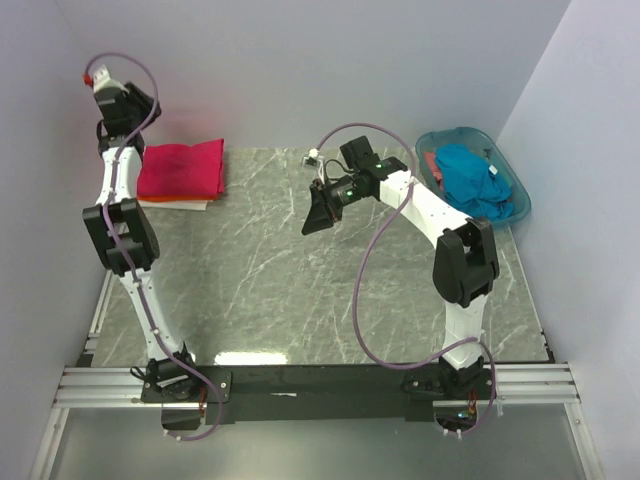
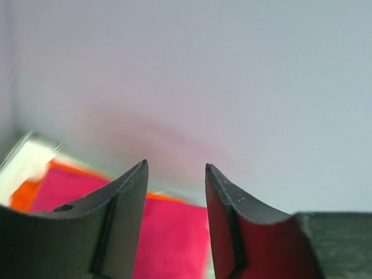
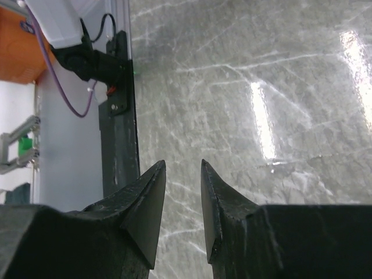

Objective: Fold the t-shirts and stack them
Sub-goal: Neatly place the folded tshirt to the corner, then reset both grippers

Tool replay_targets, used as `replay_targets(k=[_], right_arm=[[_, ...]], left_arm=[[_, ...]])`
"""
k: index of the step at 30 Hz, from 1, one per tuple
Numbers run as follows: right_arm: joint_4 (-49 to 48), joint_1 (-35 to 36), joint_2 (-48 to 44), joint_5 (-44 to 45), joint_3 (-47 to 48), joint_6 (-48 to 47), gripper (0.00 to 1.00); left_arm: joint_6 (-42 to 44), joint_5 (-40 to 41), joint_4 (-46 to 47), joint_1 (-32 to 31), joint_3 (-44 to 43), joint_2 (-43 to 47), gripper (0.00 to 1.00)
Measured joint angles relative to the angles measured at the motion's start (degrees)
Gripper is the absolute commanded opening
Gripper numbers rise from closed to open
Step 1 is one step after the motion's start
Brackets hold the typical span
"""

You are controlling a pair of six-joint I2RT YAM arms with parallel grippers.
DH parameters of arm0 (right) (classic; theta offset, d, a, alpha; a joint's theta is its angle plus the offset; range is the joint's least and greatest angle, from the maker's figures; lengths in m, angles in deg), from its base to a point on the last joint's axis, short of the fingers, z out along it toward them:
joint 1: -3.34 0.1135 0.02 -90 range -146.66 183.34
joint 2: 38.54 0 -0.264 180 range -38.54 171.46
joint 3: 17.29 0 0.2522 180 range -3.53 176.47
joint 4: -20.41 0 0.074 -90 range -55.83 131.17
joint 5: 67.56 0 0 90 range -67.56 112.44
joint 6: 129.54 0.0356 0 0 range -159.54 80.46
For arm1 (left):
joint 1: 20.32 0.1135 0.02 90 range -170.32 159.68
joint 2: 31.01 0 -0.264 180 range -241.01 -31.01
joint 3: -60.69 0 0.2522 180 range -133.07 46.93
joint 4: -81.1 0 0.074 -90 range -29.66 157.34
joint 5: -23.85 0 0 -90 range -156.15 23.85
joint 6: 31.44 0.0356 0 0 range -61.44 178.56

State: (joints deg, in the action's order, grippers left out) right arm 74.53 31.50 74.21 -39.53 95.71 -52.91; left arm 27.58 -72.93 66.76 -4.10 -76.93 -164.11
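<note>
A folded magenta-red t-shirt (image 1: 180,168) lies at the table's far left corner on top of an orange t-shirt (image 1: 176,204), of which only an edge shows. My left gripper (image 1: 135,108) hangs above the stack near the back wall. In the left wrist view its gripper (image 2: 175,168) is open and holds nothing, with the magenta shirt (image 2: 174,232) and an orange edge (image 2: 23,195) below. A teal-blue t-shirt (image 1: 475,180) lies crumpled in the basket at the far right. My right gripper (image 1: 320,213) hovers over the middle of the table, and in its wrist view the gripper (image 3: 183,164) is open and empty.
The translucent teal basket (image 1: 440,140) stands at the back right corner against the wall. Grey marble table (image 1: 260,290) spreads between the arms. Walls close in on the left, back and right. The left arm's base and cable (image 3: 93,58) show in the right wrist view.
</note>
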Motion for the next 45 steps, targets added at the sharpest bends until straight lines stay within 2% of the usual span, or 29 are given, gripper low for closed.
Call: replay_targets(k=[2,6,8,9,11,15,17,21,25,29,35,38,45], right_arm=[[1.73,-0.26,-0.96,0.66,-0.37,-1.88,0.38],[3.52,-2.16,-5.66,4.94,-3.85,-5.53,0.38],[3.52,-4.20,-9.14,7.32,-6.47,-6.43,0.39],[3.43,-5.77,-11.26,8.48,-7.93,-6.80,0.39],[3.13,-9.51,-15.10,10.47,-10.58,-7.43,0.39],[1.33,-16.50,-21.57,14.43,-15.47,-8.66,0.40],[0.44,-18.51,-24.52,16.70,-18.78,-8.90,0.41],[-1.25,-21.40,-28.83,19.85,-23.69,-9.05,0.41],[-3.76,-26.01,-31.28,21.84,-26.34,-8.46,0.42],[-6.86,-31.17,-31.69,23.28,-26.71,-6.99,0.43],[-11.61,-35.56,-31.69,26.60,-27.39,-4.31,0.43],[-14.71,-37.35,-31.30,30.51,-27.02,-1.62,0.43],[-18.23,-39.43,-24.06,40.52,-20.31,4.09,0.42]], left_arm=[[0.37,-3.04,1.29,-0.31,2.16,4.28,0.51],[2.23,-7.28,3.76,-0.35,15.30,15.74,0.60],[3.65,-6.93,4.85,-0.35,24.11,22.18,0.68],[4.46,-6.43,5.09,-0.35,29.05,25.70,0.77],[5.77,-5.31,5.88,-0.33,39.47,34.12,0.88],[5.57,-5.97,5.01,0.50,52.37,48.63,0.92],[4.96,-7.91,4.07,1.22,56.00,54.93,0.97],[4.61,-12.61,-0.24,1.84,60.78,65.31,0.97],[5.70,-14.60,-4.59,-1.49,67.84,74.42,0.99],[7.82,-14.91,-9.25,-6.21,73.26,79.76,1.00],[10.80,-13.20,-12.85,-13.03,80.28,81.50,1.00],[11.82,-12.41,-14.43,-13.33,84.46,83.25,0.99],[12.76,-12.17,-15.15,-13.40,84.74,88.00,0.99]])
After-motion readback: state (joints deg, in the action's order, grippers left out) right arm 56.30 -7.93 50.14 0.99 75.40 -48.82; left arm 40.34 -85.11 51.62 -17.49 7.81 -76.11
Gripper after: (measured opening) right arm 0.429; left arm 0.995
